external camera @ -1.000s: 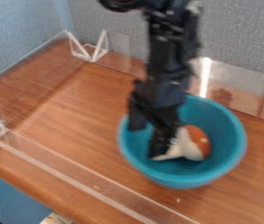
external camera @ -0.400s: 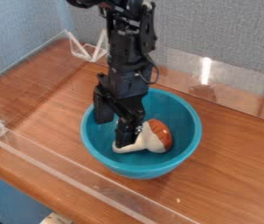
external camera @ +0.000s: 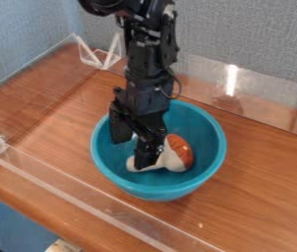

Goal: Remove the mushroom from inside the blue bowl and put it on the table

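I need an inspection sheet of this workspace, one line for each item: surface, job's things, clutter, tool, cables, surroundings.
Surface: brown wooden table, edged by clear plastic walls.
Job's things: blue bowl on the table; mushroom lies inside it, orange cap to the right.
Clutter: nothing seen.
Tool: tool open, pointing down into the bowl, at the mushroom's stem; grip not yet closed.
Cables: black cable looping at the right side of the arm.
Surroundings: blue-grey wall behind; white bracket at the far corner.
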### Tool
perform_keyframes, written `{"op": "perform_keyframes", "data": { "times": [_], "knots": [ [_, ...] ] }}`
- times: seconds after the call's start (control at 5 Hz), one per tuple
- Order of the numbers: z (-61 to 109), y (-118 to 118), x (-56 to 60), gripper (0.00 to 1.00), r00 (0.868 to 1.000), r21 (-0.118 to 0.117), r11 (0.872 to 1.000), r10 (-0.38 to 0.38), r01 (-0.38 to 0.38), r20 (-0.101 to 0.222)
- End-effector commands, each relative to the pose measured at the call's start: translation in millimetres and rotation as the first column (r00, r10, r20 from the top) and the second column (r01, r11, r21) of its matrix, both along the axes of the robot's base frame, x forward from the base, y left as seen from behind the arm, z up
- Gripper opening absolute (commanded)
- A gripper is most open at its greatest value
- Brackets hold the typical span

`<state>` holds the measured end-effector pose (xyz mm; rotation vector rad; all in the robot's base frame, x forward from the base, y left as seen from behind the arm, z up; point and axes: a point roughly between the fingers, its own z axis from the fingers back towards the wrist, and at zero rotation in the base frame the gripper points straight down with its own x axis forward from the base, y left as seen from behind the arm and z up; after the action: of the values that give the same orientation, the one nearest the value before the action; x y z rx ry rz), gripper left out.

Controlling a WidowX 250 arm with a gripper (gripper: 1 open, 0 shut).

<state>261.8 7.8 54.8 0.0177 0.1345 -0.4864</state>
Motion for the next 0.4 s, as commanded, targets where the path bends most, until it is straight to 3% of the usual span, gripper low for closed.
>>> {"op": "perform_keyframes", "data": {
  "times": [0.0,0.2],
  "knots": [
    [6.1,2.0,10.9,1.00,0.999,-0.005,1.000,0.017,-0.017,0.042],
    [2.2,-0.9,12.5,1.00,0.999,-0.015,1.000,0.017,-0.017,0.037]
  ]
}}
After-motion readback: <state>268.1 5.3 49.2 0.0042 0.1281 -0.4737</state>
